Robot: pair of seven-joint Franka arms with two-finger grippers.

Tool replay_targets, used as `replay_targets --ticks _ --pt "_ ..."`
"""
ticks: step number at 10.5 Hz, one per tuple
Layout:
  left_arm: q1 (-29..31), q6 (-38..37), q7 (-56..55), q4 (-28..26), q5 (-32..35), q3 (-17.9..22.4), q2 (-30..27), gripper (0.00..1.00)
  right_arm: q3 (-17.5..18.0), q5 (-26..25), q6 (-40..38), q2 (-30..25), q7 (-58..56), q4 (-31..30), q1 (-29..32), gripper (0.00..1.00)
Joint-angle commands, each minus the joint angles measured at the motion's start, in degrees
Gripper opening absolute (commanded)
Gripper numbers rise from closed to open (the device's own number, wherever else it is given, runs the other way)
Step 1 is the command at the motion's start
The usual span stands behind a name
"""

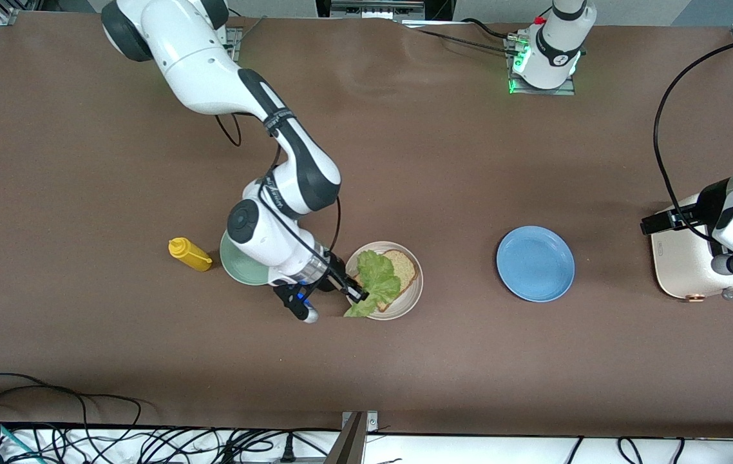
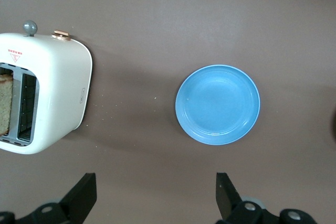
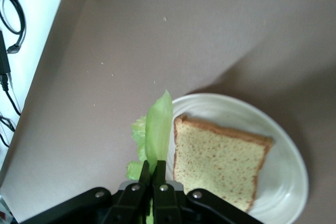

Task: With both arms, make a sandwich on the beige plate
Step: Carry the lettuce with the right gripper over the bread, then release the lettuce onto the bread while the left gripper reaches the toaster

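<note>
Laying the lettuce leaf (image 1: 377, 278) clamped in the right gripper (image 1: 355, 291) over the bread slice (image 1: 402, 266) beside its fingers on the beige plate (image 1: 409, 296), a release is coming due, while the left gripper (image 2: 156, 195), fingers apart, is waiting over the table near the toaster (image 2: 50, 90).

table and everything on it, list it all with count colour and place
bread slice: 1, speckled brown, on the beige plate
second bread slice: 1, brown, in a toaster slot
lettuce leaf: 1, green, over the bread, pinched by the right hand
beige plate: 1, beside the mint-green plate
mint-green plate: 1, partly under the right arm
blue plate: 1, bare, toward the left arm's end
toaster: 1, cream, left arm's end
squeeze bottle: 1, yellow, right arm's end
table: 1, brown
right hand: shut on the lettuce
left hand: open, over the table near the toaster
</note>
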State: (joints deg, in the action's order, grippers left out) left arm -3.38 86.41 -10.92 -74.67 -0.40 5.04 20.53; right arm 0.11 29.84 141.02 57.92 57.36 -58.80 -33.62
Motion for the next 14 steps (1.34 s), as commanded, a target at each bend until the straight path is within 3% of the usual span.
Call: replay_targets --ticks 1,5,11,12,13,14 --pt "0.12 -0.1 0.98 -1.36 1.72 -0.38 -1.64 1.0 -0.72 1.89 0.75 1.07 4.25 0.47 -2.58 0.0" --pt "3.28 -0.1 4.74 -0.91 1.72 -0.3 -1.73 1.0 -0.63 2.51 0.66 -2.46 2.42 -6.93 -2.59 0.0" --pt "16.8 -0.01 19.85 -1.09 2.67 -0.21 -0.15 0.99 -0.63 2.68 7.07 -0.35 -1.63 -8.96 -3.38 0.0" --pt "18.13 0.08 23.36 -1.09 5.9 -0.3 0.73 0.95 -0.63 2.51 6.98 -0.35 -1.81 -8.96 -3.38 0.32" --pt "18.58 0.51 25.14 -1.09 8.54 -0.21 1.95 0.95 -0.72 2.07 7.07 -0.44 -3.99 -8.96 -3.38 0.99" --pt "19.89 0.78 25.42 -0.92 9.44 -0.3 3.44 0.95 -0.72 0.76 6.9 -1.13 -6.01 -8.96 -3.38 1.0"
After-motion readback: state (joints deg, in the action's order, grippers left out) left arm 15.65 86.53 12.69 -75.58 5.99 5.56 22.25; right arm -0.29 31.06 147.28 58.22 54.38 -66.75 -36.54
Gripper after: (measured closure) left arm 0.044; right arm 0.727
